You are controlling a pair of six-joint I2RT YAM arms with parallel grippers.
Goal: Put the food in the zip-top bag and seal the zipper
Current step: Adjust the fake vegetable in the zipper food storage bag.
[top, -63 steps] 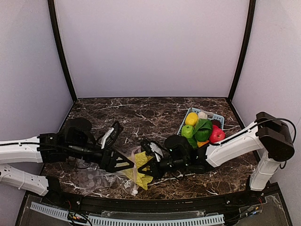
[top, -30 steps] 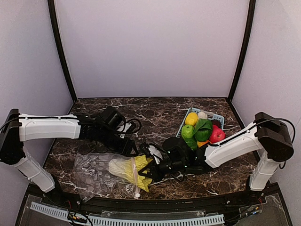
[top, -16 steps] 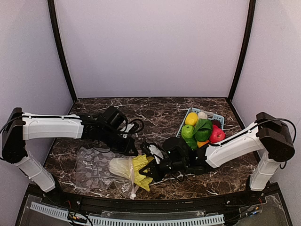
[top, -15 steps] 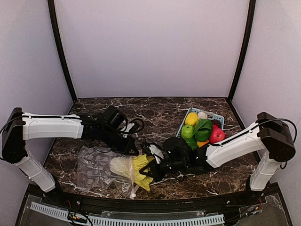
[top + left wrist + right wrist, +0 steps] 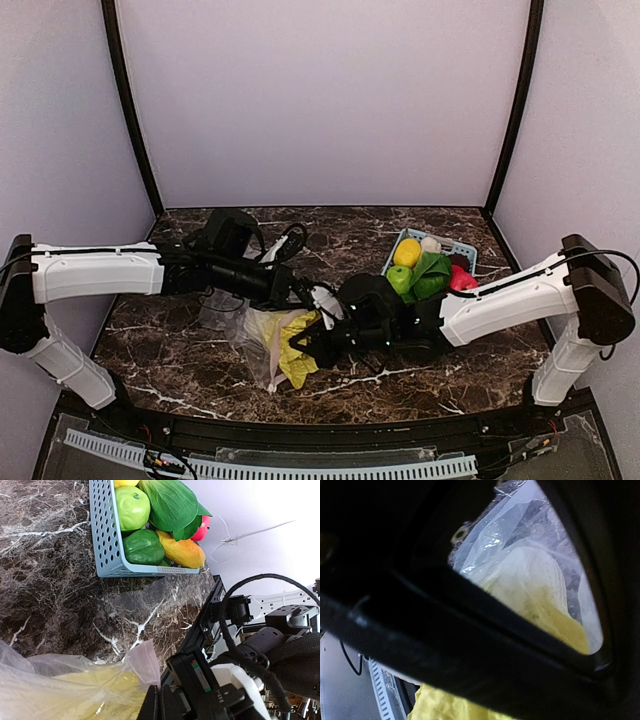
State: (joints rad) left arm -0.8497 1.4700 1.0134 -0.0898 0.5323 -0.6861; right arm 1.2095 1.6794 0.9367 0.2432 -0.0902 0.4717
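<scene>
The clear zip-top bag (image 5: 243, 335) hangs bunched over the stem end of the pale yellow napa cabbage (image 5: 292, 358) at table centre. My left gripper (image 5: 292, 291) is shut on the bag's pinkish zipper strip (image 5: 144, 659) and holds that edge off the table. My right gripper (image 5: 304, 344) is shut on the cabbage's leafy end, right beside the bag's mouth. In the right wrist view the cabbage (image 5: 535, 590) lies partly under the bag's film (image 5: 520, 520). The lemon (image 5: 407, 252), green apple (image 5: 132, 505), orange-yellow pepper (image 5: 182, 552) and red fruit (image 5: 463, 279) sit in the basket.
The light-blue slotted basket (image 5: 102, 540) stands at the back right, just behind my right arm. It also holds a green leafy vegetable (image 5: 170, 502) and a dark green pepper (image 5: 145, 547). Dark marble table, black frame posts and pale walls on three sides.
My left gripper has shut on the bag's mouth edge and pulled it up and toward the right. The bag has left the table and bunched around the cabbage, which the right gripper has shifted slightly back.
</scene>
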